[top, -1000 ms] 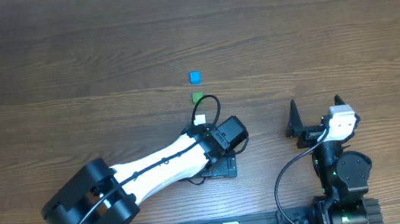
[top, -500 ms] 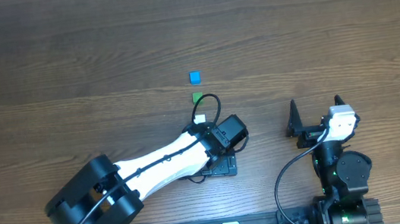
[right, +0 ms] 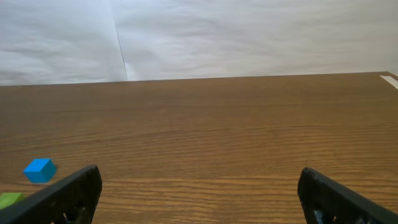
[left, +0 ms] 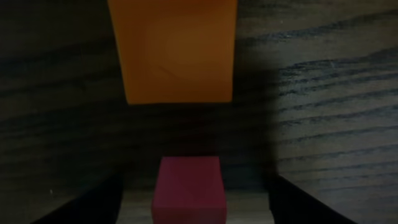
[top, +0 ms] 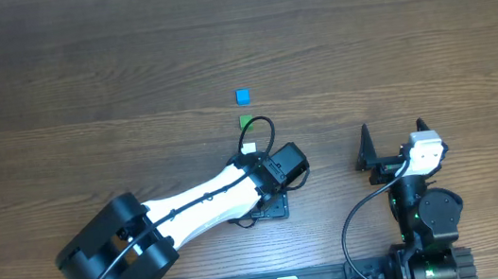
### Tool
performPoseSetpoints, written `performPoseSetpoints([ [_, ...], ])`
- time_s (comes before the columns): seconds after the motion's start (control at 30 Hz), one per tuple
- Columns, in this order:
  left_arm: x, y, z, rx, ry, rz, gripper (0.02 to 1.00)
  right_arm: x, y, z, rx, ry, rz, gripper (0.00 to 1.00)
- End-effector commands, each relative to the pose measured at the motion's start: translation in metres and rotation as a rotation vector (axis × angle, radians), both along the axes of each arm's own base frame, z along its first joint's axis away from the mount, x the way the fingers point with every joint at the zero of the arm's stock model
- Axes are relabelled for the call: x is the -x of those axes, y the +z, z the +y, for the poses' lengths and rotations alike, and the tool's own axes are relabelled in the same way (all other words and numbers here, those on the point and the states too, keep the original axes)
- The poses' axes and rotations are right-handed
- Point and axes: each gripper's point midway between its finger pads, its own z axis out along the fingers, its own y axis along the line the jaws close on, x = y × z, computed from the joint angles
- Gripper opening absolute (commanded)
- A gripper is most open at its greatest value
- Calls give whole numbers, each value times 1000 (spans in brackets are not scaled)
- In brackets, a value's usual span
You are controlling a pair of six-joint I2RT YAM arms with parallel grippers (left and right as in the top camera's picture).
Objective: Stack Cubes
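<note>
My left gripper (left: 193, 208) points down close to the table and is open. A red cube (left: 188, 190) lies between its dark fingers, with a gap on each side. Just beyond it lies an orange cube (left: 173, 50). From above, the left arm's wrist (top: 273, 179) covers both cubes. A green cube (top: 246, 122) and a blue cube (top: 243, 96) lie farther up the table, apart from each other. They also appear in the right wrist view as a blue cube (right: 40, 170) and a green cube (right: 9, 200). My right gripper (top: 392, 136) rests open near its base, holding nothing.
The brown wooden table (top: 79, 75) stretches wide around the cubes. A white wall (right: 249, 37) stands behind the table's far edge. A black cable (top: 262, 128) loops off the left wrist near the green cube.
The left arm has shifted very slightly and the gripper end has drawn in a little. The blue and green cubes and the right arm have not moved.
</note>
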Motion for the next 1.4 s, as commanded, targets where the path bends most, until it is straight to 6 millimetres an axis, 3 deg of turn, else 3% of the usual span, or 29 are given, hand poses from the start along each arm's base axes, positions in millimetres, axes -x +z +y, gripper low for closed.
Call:
performPoseSetpoints([
  [0.03, -4, -2, -2, -4, -6, -2, 660, 0, -2, 0, 2, -3, 3, 993],
  [0.5, -4, -2, -2, -3, -6, 1, 356, 0, -2, 0, 2, -3, 3, 993],
  [1.4, -4, 2, -5, 17, 21, -3, 183, 0, -2, 0, 2, -3, 3, 993],
])
